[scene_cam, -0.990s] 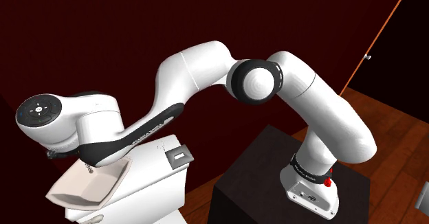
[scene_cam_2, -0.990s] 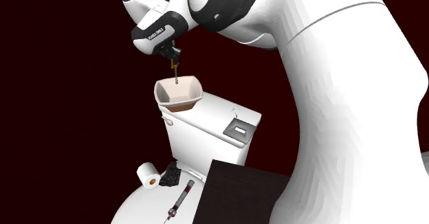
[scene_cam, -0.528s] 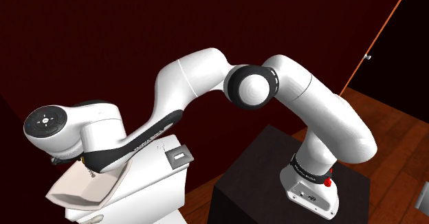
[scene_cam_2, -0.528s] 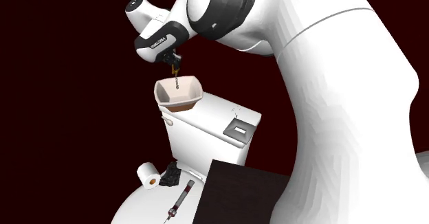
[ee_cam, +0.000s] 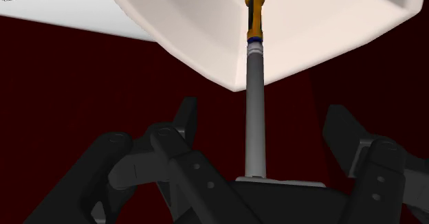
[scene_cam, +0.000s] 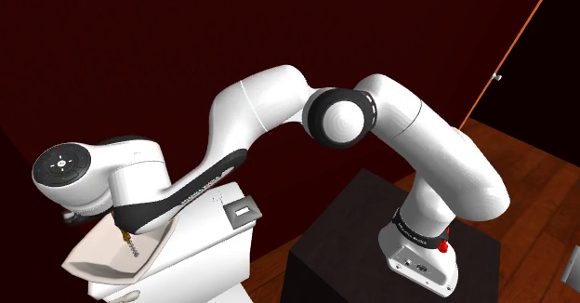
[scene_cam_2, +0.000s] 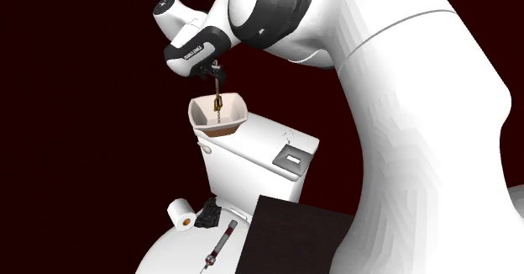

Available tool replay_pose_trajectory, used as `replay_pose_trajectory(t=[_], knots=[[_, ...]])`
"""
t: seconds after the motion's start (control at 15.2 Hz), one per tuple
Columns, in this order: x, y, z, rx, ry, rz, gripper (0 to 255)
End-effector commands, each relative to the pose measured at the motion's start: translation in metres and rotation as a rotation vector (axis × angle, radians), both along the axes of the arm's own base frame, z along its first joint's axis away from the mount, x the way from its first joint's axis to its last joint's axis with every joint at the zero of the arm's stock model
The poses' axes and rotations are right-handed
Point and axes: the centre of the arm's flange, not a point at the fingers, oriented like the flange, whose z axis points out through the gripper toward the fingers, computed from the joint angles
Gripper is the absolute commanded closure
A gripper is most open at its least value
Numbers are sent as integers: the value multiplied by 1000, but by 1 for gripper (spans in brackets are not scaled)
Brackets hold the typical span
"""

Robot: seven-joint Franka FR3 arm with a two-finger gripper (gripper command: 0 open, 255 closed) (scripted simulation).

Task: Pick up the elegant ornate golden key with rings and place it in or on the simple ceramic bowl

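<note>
Key [scene_cam_2: 218, 104] dropped lower, upright, into bowl [scene_cam_2: 197, 118].

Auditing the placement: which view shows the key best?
The wrist view: the key, grey shaft and gold end, runs untouched between the open claw toward the white bowl. The second exterior view shows it upright at the bowl's mouth; the shoulder view, a sliver.
</note>
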Motion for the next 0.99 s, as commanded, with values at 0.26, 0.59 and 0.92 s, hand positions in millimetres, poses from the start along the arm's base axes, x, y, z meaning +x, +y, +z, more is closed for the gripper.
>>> replay_pose_trajectory(t=[0.26, 0.59, 0.92], knots=[[-13, 2, 23, 0, 0, 0, 0], [-24, 4, 43, 0, 0, 0, 0], [-24, 4, 43, 0, 0, 0, 0]])
